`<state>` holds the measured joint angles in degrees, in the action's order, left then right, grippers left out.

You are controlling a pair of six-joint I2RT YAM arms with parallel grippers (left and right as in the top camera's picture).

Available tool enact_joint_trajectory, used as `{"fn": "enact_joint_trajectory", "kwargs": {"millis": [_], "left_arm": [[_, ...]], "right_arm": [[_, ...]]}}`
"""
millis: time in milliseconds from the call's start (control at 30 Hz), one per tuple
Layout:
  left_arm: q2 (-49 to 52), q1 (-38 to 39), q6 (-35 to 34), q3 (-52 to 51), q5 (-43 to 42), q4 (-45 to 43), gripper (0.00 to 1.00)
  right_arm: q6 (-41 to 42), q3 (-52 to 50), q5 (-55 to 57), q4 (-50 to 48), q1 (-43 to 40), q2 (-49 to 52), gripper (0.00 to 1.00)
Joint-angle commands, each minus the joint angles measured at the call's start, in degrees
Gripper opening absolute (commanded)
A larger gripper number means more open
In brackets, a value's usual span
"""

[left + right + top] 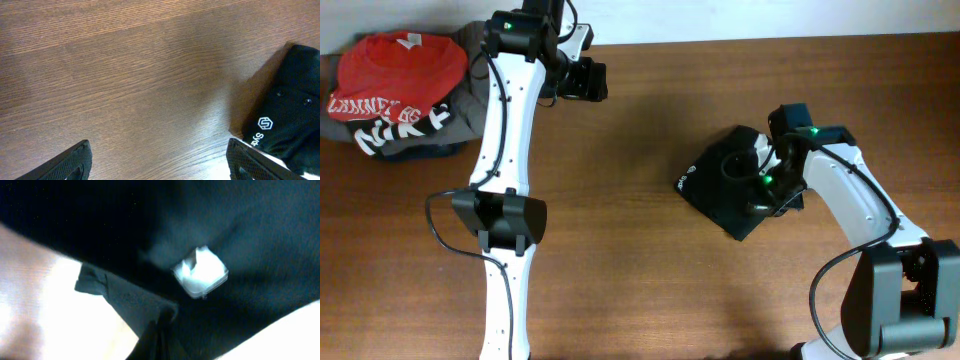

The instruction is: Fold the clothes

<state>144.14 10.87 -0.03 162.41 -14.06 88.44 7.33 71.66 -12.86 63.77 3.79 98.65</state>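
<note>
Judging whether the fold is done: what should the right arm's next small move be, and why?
Probably lift the right gripper slightly and check. The black garment already lies as a compact bundle on the table, logo showing; the jaws are shut against the fabric, and the blurred wrist view cannot show whether they pinch it.

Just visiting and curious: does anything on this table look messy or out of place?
Mildly. The black garment lies skewed to the table edges, and red and grey clothes sit in a crumpled heap at the far-left corner.
</note>
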Motion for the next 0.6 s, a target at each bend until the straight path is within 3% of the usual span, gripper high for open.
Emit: {"fn": "enact_joint_trajectory", "kwargs": {"millis": [0, 567], "left_arm": [[0.2, 0.2, 0.9, -0.4, 0.4, 0.1, 0.86], [0.2, 0.2, 0.9, -0.4, 0.4, 0.3, 0.86]], "right_arm": [[3.7, -0.5, -1.5, 4.3, 0.3, 0.1, 0.04], [7.8, -2.2, 6.3, 11.6, 0.3, 0.1, 0.04]]}}
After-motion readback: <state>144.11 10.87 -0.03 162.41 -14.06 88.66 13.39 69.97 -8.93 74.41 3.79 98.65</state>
